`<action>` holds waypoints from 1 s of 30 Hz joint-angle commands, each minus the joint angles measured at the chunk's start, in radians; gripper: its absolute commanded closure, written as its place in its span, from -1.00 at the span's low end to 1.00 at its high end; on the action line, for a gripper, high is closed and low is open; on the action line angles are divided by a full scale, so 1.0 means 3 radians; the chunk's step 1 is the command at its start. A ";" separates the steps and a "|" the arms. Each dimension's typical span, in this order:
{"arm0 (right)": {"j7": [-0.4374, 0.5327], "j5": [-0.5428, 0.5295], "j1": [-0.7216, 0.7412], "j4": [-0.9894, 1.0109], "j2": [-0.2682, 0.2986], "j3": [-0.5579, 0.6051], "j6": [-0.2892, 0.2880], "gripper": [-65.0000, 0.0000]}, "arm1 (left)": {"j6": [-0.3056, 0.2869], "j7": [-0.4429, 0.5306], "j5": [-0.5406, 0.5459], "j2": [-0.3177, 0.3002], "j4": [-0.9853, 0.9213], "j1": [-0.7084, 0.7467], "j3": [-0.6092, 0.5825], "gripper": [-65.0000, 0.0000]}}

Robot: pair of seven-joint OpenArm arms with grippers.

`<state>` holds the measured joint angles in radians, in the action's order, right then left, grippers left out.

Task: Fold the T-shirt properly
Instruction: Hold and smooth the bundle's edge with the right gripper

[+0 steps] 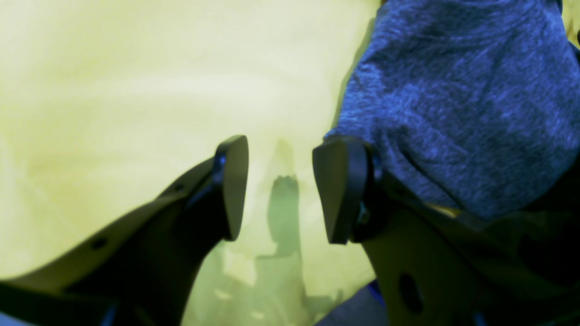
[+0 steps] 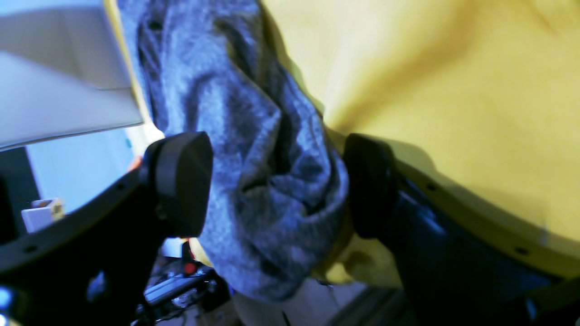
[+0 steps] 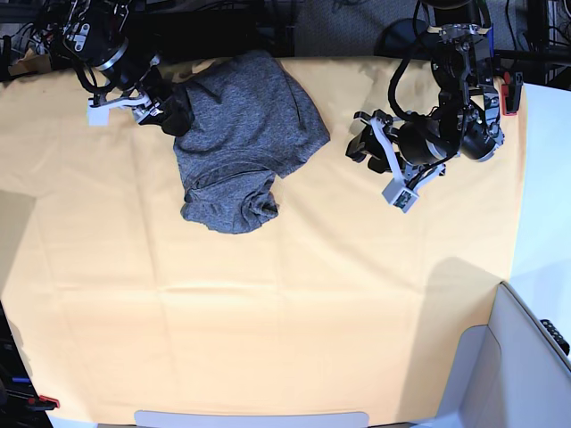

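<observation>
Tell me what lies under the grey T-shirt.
The T-shirt lies bunched on the yellow-orange cloth, which spreads out around it. Whatever sits beneath its folds is covered.

Heathered dark-grey T-shirt (image 3: 239,134), crumpled in a loose heap. Lies at far edge of yellow-orange cloth sheet (image 3: 268,312).

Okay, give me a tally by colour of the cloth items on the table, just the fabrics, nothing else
Dark grey: 1, the T-shirt, bunched up near the far edge.
Yellow-orange: 1, the cloth sheet spread under it.
Total: 2 cloth items.
</observation>
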<state>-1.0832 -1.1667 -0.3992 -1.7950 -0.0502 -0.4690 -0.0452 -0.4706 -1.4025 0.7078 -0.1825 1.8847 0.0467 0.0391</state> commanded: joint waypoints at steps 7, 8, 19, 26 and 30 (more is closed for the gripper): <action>-0.0033 0.0122 0.0075 0.0380 -0.0025 0.0211 0.0056 -0.28 | 0.0006 0.0044 0.0047 -0.0023 0.0047 -0.0036 0.0005 0.16; -0.0033 0.0122 0.0075 0.0380 -0.0025 0.0211 0.0056 -0.16 | 0.0006 0.0044 0.0047 -0.0023 0.0047 -0.0036 0.0005 0.16; -0.0039 0.0127 -0.0012 0.0237 -0.0014 0.0190 0.0061 0.69 | 0.0006 0.0044 0.0047 -0.0023 0.0047 -0.0036 0.0005 0.16; -0.0039 0.0194 -0.0252 -0.0463 -0.0014 0.0042 0.0092 0.69 | 0.0006 0.0044 0.0047 -0.0023 0.0047 -0.0041 0.0005 0.16; -0.0039 0.0419 -0.0308 -0.0637 -0.0014 0.0011 0.0092 0.69 | 0.0006 0.0044 0.0047 -0.0023 0.0047 -0.0046 0.0005 0.16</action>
<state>-1.0950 -1.0412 -0.4801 -1.9759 -0.0536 -0.4625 -0.0181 -0.4706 -1.4021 0.7086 -0.1825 1.8847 0.0444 0.0391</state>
